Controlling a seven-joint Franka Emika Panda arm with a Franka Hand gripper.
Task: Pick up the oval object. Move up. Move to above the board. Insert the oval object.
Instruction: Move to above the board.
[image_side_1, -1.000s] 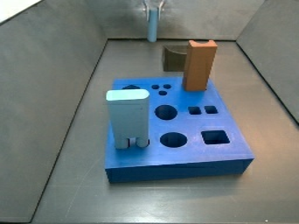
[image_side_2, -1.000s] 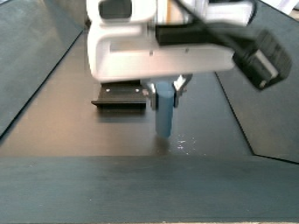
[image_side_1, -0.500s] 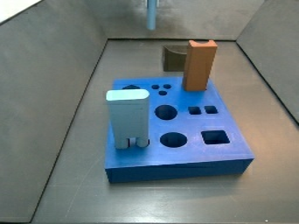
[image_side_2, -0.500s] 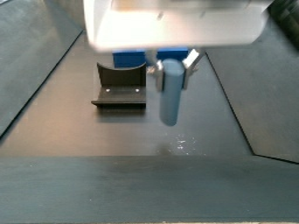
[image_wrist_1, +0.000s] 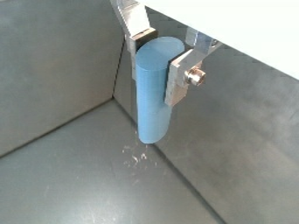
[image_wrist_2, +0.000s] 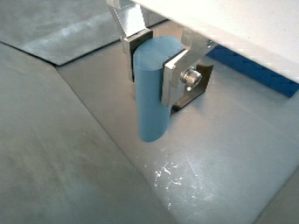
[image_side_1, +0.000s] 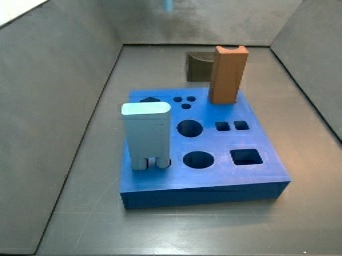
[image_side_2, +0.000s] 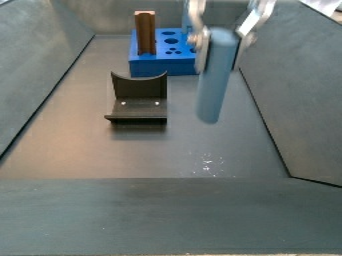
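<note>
My gripper (image_side_2: 225, 22) is shut on the oval object (image_side_2: 217, 76), a slim light-blue peg, and holds it upright well above the floor. Both wrist views show the silver fingers (image_wrist_1: 179, 77) clamped on the peg's upper part (image_wrist_1: 156, 92), and my gripper (image_wrist_2: 159, 68) grips the peg (image_wrist_2: 153, 96) the same way. In a side view only the peg's lower tip (image_side_1: 170, 4) shows at the frame's top edge. The bright-blue board (image_side_1: 262, 176) lies mid-floor, far behind the peg in a side view (image_side_2: 160, 66); its corner shows in a wrist view (image_wrist_2: 254, 72).
A wide pale-blue block (image_side_1: 144, 135) stands in the board's front left. An orange-brown tall block (image_side_1: 227, 75) stands at its back. The dark fixture (image_side_2: 138, 100) sits on the floor between peg and board. Grey walls slope up all round. Scuff marks (image_side_2: 207, 162) lie below the peg.
My gripper has risen with the peg in it; the peg's bottom has left the floor and nearly left the top of a side view.
</note>
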